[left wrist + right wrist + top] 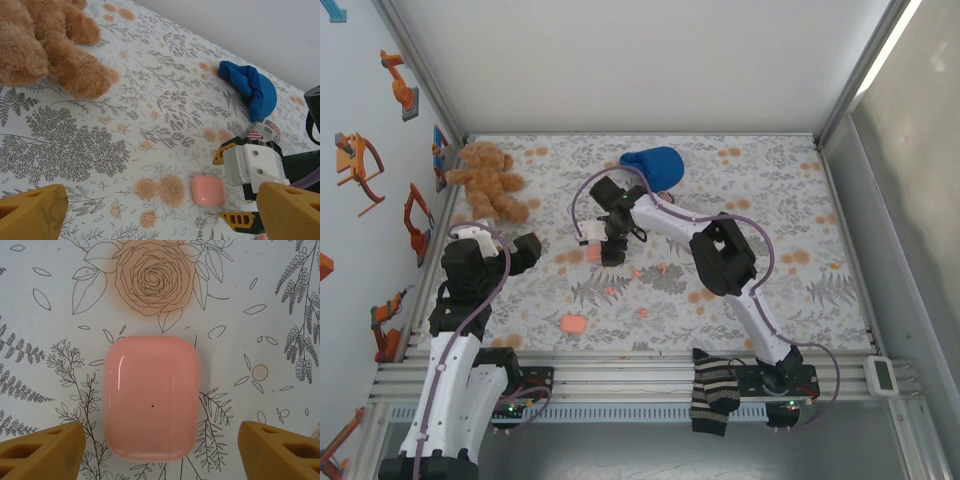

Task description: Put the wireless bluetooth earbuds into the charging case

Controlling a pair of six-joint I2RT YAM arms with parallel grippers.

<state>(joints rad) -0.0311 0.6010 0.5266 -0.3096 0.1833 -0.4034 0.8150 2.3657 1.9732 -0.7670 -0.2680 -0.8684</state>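
Bright, even diffuse light; soft faint shadows; all views sharp.

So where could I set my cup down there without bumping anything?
Widest bare patch: the right side of the cloth, between the right arm and the table's edge. A smaller one lies at the back, between the teddy bear and the blue bundle. The middle is crowded: the right gripper over a pink case, loose earbuds, a second case.

The charging case (pixel 151 397) lies on the table (pixel 250 290) between the right gripper's (pixel 160 450) fingers (teddy bear (pixel 488 180) far left).
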